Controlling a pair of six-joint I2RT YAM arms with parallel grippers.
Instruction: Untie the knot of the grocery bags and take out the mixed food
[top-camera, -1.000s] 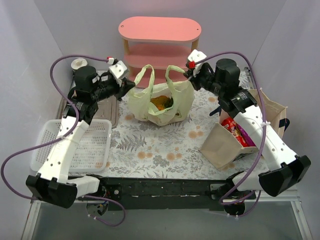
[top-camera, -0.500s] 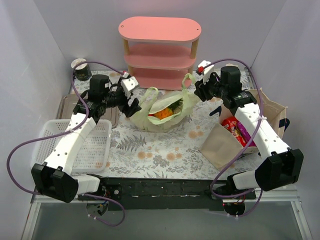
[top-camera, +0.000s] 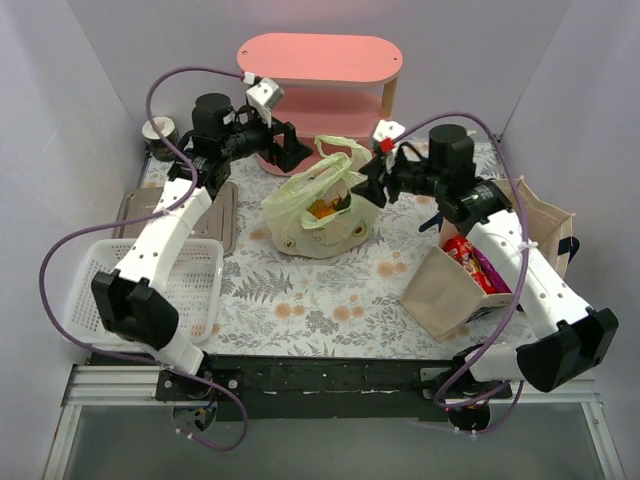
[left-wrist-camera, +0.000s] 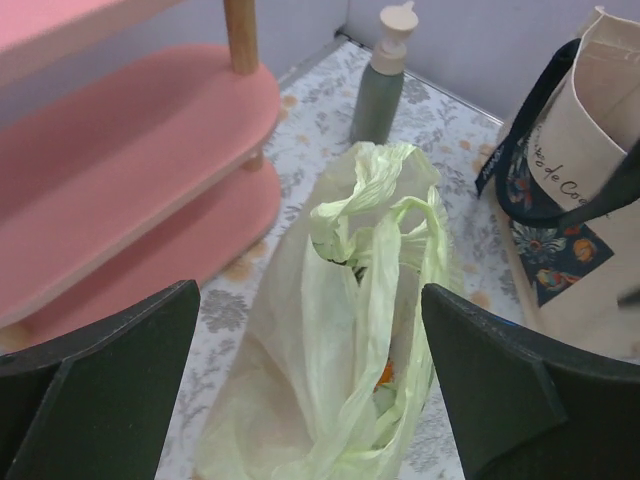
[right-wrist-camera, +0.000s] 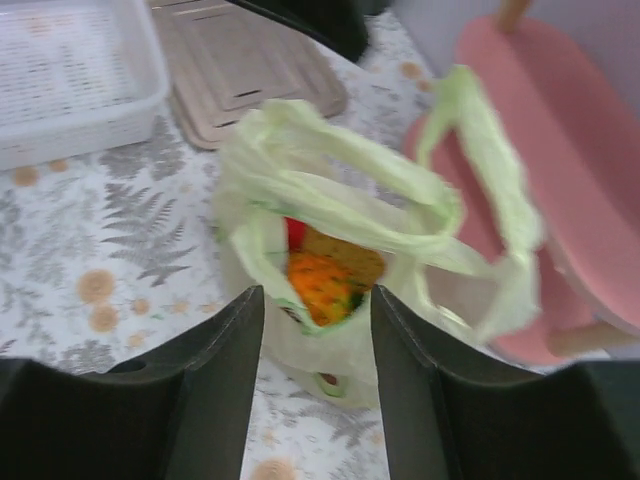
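Note:
The pale yellow-green plastic bag (top-camera: 318, 205) stands on the floral mat with its mouth open. Its handle loops (left-wrist-camera: 385, 190) hang loose and apart; no knot is in view. Inside it show an orange pineapple (right-wrist-camera: 320, 285) and something red (right-wrist-camera: 295, 232). My left gripper (top-camera: 287, 150) hovers at the bag's back left, open wide with nothing between its fingers (left-wrist-camera: 310, 293). My right gripper (top-camera: 372, 185) is at the bag's right side, open and empty (right-wrist-camera: 317, 295). The beige tote (top-camera: 445, 285) stands upright at the right, with red and purple snack packets (top-camera: 470, 255) in its mouth.
A pink shelf (top-camera: 320, 70) stands right behind the bag. A white mesh basket (top-camera: 140, 290) and a tan board (top-camera: 225, 215) lie at the left. A cup (top-camera: 158, 130) sits in the back left corner. A green pump bottle (left-wrist-camera: 385, 85) stands behind the tote.
Both grippers have opened and let go of the bag's handles. The left arm moved back toward the shelf, the right gripper moved in to the bag's side, and the handles slumped.

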